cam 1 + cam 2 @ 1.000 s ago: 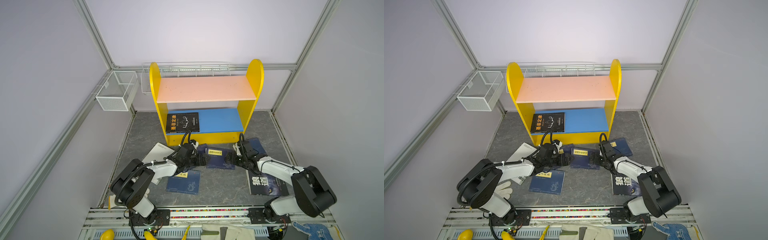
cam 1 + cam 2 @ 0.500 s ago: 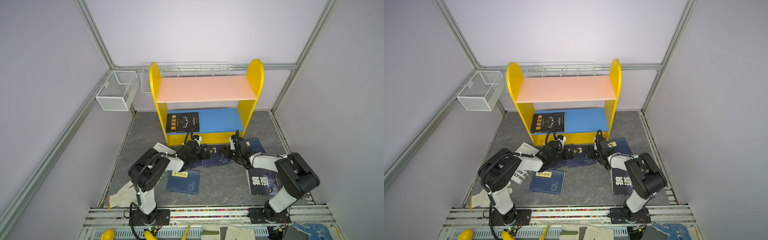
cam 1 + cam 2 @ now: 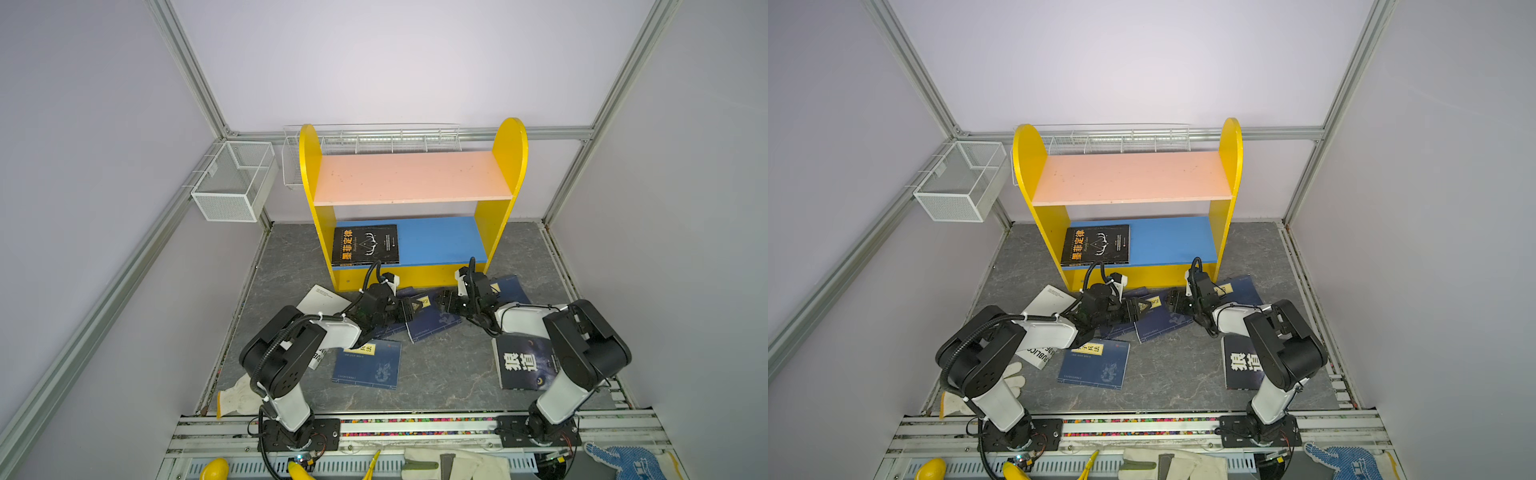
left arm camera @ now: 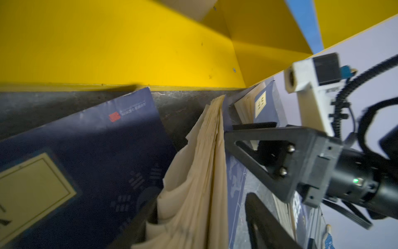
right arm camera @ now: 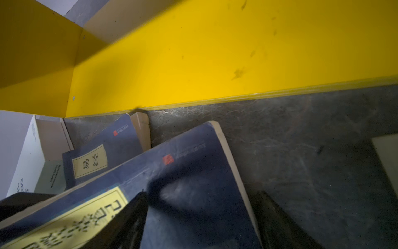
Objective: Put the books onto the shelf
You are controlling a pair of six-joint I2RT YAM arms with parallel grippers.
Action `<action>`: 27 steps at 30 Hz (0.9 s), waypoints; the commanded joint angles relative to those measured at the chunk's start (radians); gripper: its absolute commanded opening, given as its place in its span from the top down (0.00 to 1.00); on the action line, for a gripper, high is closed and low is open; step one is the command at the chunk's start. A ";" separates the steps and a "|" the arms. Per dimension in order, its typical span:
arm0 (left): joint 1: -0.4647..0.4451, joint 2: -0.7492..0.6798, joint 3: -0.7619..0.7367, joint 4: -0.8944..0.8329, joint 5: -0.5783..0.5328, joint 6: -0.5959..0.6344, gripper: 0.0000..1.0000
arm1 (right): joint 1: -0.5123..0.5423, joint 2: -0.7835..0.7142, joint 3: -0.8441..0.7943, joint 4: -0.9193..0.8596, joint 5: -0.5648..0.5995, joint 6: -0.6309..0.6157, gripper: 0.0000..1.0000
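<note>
Two grippers are meeting at one navy book (image 3: pixel 434 324) on the gray floor (image 3: pixel 449 374), just in front of the shelf (image 3: pixel 509 166). The left gripper (image 3: pixel 411 309) is reaching in at the label end of this book, and its wrist view is showing the book fanning open between its jaws, with one dark finger (image 4: pixel 265 222) sitting past the back cover and the other on the front cover side; I cannot tell if these jaws are squeezing it. The right gripper (image 3: pixel 445 301) is facing it from the other end, with its jaws standing wide apart, one finger (image 5: pixel 129 222) lying over the cover and the other sitting just past the book's edge, gripping nothing. Off to the side of both pairs of jaws, a black book (image 3: pixel 365 245) is lying flat on the blue board (image 3: pixel 440 239). A second navy book (image 3: pixel 368 363) is lying well back from the left jaws, beside that arm, and a dark wolf-eye book (image 3: pixel 523 361) is lying well back from the right jaws.
</note>
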 commanded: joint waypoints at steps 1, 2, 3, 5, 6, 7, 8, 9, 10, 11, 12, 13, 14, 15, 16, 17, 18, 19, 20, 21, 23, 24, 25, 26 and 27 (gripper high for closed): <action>-0.004 -0.061 -0.007 0.012 0.003 -0.016 0.42 | 0.023 0.062 -0.030 -0.165 -0.057 0.044 0.19; -0.004 -0.073 -0.004 -0.001 -0.003 -0.014 0.44 | 0.025 0.064 -0.028 -0.166 -0.057 0.044 0.19; -0.005 -0.089 0.003 -0.024 -0.012 -0.008 0.47 | 0.027 0.063 -0.028 -0.167 -0.057 0.045 0.19; -0.004 -0.110 0.019 -0.082 -0.030 0.009 0.52 | 0.028 0.066 -0.027 -0.166 -0.057 0.048 0.19; -0.004 -0.119 0.029 -0.112 -0.039 0.022 0.53 | 0.029 0.067 -0.026 -0.166 -0.059 0.049 0.20; -0.004 -0.123 0.036 -0.136 -0.045 0.032 0.56 | 0.030 0.067 -0.025 -0.167 -0.060 0.050 0.19; -0.006 -0.127 0.042 -0.156 -0.050 0.037 0.58 | 0.029 0.067 -0.024 -0.167 -0.062 0.051 0.20; -0.006 -0.128 0.046 -0.172 -0.051 0.042 0.60 | 0.030 0.066 -0.022 -0.165 -0.063 0.052 0.20; -0.005 -0.126 0.049 -0.183 -0.050 0.045 0.63 | 0.031 0.067 -0.021 -0.164 -0.066 0.051 0.20; -0.006 -0.127 0.051 -0.191 -0.052 0.044 0.66 | 0.030 0.068 -0.018 -0.167 -0.066 0.050 0.20; -0.006 -0.127 0.053 -0.201 -0.054 0.040 0.67 | 0.033 0.071 -0.016 -0.169 -0.064 0.051 0.20; -0.007 -0.133 0.050 -0.202 -0.052 0.036 0.66 | 0.033 0.073 -0.015 -0.168 -0.065 0.050 0.20; -0.007 -0.143 0.043 -0.193 -0.052 0.028 0.62 | 0.033 0.077 -0.013 -0.167 -0.065 0.050 0.20; -0.007 -0.155 0.032 -0.179 -0.050 0.020 0.57 | 0.034 0.080 -0.010 -0.167 -0.067 0.051 0.20; -0.007 -0.170 0.019 -0.157 -0.044 0.012 0.54 | 0.034 0.085 -0.008 -0.167 -0.068 0.050 0.20; -0.007 -0.187 0.012 -0.144 -0.040 0.003 0.52 | 0.036 0.090 -0.005 -0.166 -0.070 0.051 0.20; -0.007 -0.196 0.010 -0.136 -0.033 -0.005 0.51 | 0.036 0.094 -0.002 -0.167 -0.072 0.051 0.20; -0.007 -0.207 0.009 -0.118 -0.016 -0.018 0.50 | 0.037 0.099 0.002 -0.164 -0.077 0.052 0.20; -0.007 -0.212 0.007 -0.092 0.001 -0.031 0.49 | 0.038 0.103 0.004 -0.161 -0.081 0.053 0.20; -0.007 -0.214 0.003 -0.063 0.015 -0.046 0.46 | 0.039 0.106 0.006 -0.157 -0.084 0.056 0.20; -0.007 -0.208 0.001 0.012 0.040 -0.080 0.42 | 0.042 0.113 0.007 -0.140 -0.099 0.065 0.20; -0.007 -0.199 0.003 0.039 0.048 -0.094 0.41 | 0.041 0.116 0.008 -0.131 -0.107 0.071 0.21; -0.007 -0.188 0.010 0.062 0.058 -0.105 0.39 | 0.043 0.119 0.009 -0.121 -0.117 0.079 0.21; -0.007 -0.174 0.021 0.081 0.070 -0.118 0.38 | 0.045 0.122 0.008 -0.110 -0.126 0.087 0.21; -0.007 -0.160 0.031 0.096 0.080 -0.125 0.37 | 0.046 0.123 0.007 -0.099 -0.133 0.097 0.21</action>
